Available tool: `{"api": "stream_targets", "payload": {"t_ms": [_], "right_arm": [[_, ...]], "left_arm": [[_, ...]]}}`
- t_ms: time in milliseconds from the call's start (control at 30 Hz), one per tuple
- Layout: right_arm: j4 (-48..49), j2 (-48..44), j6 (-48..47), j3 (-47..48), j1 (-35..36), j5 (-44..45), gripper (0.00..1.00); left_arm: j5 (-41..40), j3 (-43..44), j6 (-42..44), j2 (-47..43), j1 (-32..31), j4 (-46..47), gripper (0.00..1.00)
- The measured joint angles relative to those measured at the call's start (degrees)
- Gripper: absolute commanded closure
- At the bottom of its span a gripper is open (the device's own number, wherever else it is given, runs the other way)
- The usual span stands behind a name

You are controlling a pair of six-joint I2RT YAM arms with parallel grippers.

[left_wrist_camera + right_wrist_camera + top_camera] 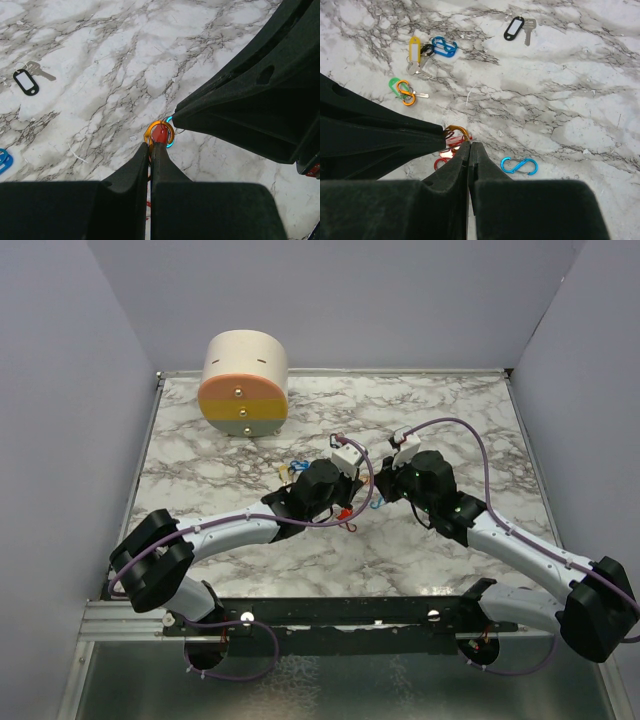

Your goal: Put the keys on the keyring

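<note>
While flat on marble (570, 100), 2 blue clips (519, 165)

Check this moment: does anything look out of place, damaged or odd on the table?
Nothing damaged or spilled. The keys lie loose in small groups: the black tag apart from the rest, a blue clip alone near the right gripper. Only a thin pale sliver on the marble looks stray.

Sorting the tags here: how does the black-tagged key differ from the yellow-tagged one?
The black tag lies apart with one silver key; the yellow tag sits in a cluster beside a blue clip. In the right wrist view the black tag slants; the yellow tag runs straight up. Both are oblong and lie flat on the marble.
</note>
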Motion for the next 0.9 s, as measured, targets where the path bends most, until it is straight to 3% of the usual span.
{"api": "stream_targets", "payload": {"t_ms": [533,900], "right_arm": [[0.00,-0.39,-0.02,-0.02,0.00,0.42,0.99],[0.20,-0.48,-0.02,-0.02,0.00,0.87,0.99]], "left_arm": [[0.04,0.76,0.00,0.00,0.07,-0.72,1.00],[0.35,4.52,0.00,0.17,0.15,-6.47,1.00]]}}
